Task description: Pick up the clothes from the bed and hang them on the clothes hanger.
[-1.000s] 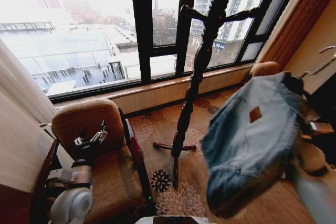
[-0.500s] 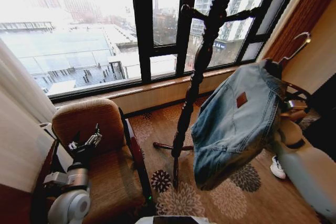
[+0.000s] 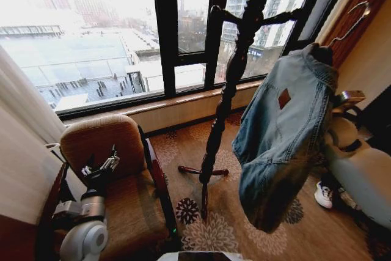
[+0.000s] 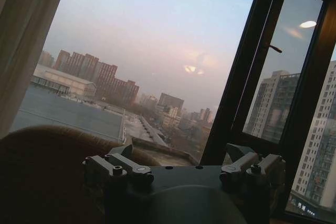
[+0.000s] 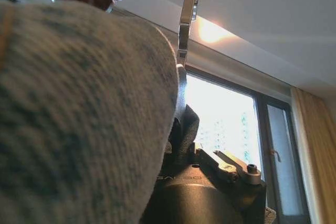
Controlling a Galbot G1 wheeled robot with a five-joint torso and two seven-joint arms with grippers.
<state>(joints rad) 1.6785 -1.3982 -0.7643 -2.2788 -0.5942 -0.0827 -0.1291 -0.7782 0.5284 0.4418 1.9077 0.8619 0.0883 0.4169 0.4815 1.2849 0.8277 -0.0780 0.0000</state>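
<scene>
**Status: jacket on hanger, held aloft beside the coat stand; hook not yet placed.**

The denim jacket [image 3: 278,139] is already draped over the black clothes hanger [image 3: 342,32], back patch outward, and hangs in the air to the right of the dark wooden coat stand [image 3: 235,84], near it but apart from it. The hanger's wire hook points up and free, level with the stand's upper pegs and engaged on none. The right gripper [image 3: 342,99] sits behind the jacket's shoulder, clamping the hanger. The left gripper [image 3: 101,164] is parked low over the brown armchair [image 3: 122,169], fingers spread and empty. Judgement: pick-up and dressing of the hanger are complete; remaining is seating the hook on a peg and releasing.
</scene>
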